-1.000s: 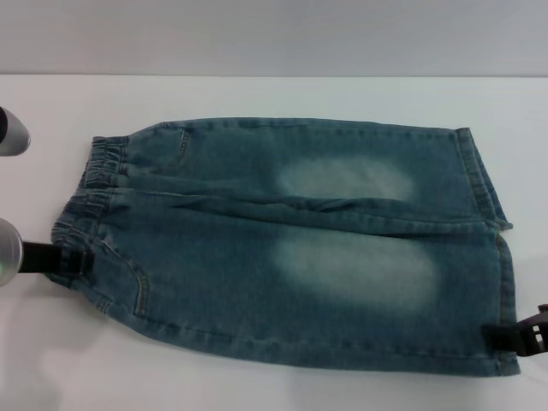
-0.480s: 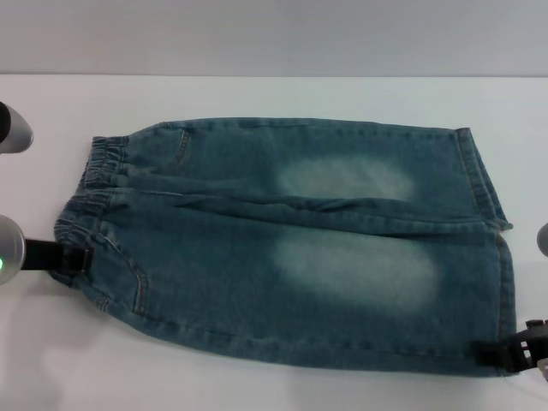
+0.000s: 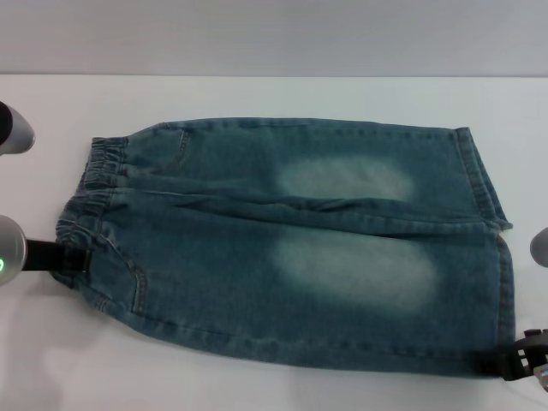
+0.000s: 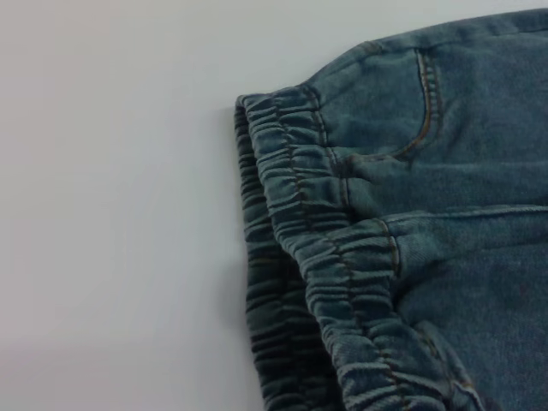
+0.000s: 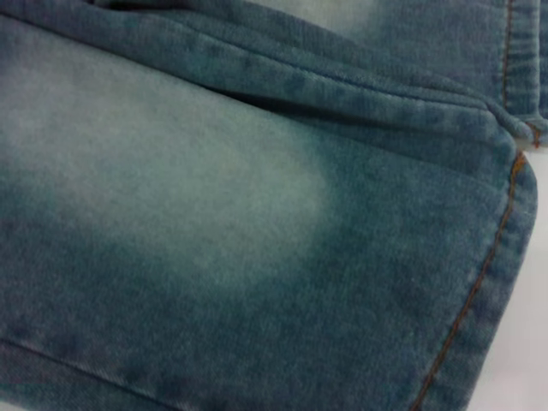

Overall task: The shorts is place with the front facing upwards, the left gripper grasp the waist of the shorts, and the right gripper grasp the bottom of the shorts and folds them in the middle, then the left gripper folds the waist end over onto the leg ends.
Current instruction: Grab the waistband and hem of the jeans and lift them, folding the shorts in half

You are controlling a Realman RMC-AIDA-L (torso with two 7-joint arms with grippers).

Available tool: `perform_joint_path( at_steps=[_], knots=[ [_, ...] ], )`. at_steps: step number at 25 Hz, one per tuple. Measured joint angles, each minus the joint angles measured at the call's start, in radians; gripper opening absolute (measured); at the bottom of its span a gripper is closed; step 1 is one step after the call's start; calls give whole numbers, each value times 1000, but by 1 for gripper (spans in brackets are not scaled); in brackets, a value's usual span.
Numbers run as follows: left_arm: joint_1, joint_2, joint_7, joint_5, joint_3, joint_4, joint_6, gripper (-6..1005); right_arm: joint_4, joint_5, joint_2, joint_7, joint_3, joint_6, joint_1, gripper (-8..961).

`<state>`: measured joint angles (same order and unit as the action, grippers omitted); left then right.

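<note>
**Two Claws at the Corners of the Shorts, Fold Not Yet Made**

Blue denim shorts (image 3: 291, 240) spread flat on the white table (image 3: 257, 94), front side up. Stretchy waist (image 3: 90, 193) at the left end, leg ends (image 3: 492, 231) at the right end.

Left claw (image 3: 73, 259) down low at the near corner of the waist, dark tips touching the bunched band. Cannot tell if pinching the cloth or just resting on it. Right claw (image 3: 514, 364) down low at the near corner of the leg ends, tips right at the hem. Cannot tell there either if pressed together or spread. Whole body of the shorts between the two claws, stretching away from both toward the far side of the table.

Seen from the left wrist, the gathered waist band (image 4: 334, 257), a pocket, denim beyond it and bare table. Seen from the right wrist, the pale faded patch (image 5: 163, 163), the orange-stitched hem (image 5: 479, 274), part of the other leg and bare table.

Things that could go wrong from here:
- Cloth slipping out on the lift, if the bite takes only a thin edge of the denim.
- Grabbing only the top layer, leaving the back layer flat on the table.
- Crooked fold, if one claw lifts faster or goes farther than the other.
- Bunched waist band popping free, being thick and springy.
</note>
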<state>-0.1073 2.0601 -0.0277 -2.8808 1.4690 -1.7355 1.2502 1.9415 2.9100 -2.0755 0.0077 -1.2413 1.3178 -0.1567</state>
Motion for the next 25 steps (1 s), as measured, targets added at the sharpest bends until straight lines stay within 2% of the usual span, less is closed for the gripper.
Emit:
perform_joint_path(
  at_steps=[11,16,19,24,25],
  knots=[
    [0,0,0,0,-4,1,-3,140,1,0,3,0,-4,4,28,778],
    [0,0,0,0,-5,1,-3,138,-27,0,2,0,-3,6,45,612],
    [0,0,1,0,-6,4,-5,137,-34,0,2,0,-5,6,49,371],
    [0,0,3,0,-7,9,-5,137,-27,0,3,-5,2,2,44,131],
    [0,0,3,0,-8,10,-6,138,-25,0,3,-8,4,2,45,119]
  ],
)
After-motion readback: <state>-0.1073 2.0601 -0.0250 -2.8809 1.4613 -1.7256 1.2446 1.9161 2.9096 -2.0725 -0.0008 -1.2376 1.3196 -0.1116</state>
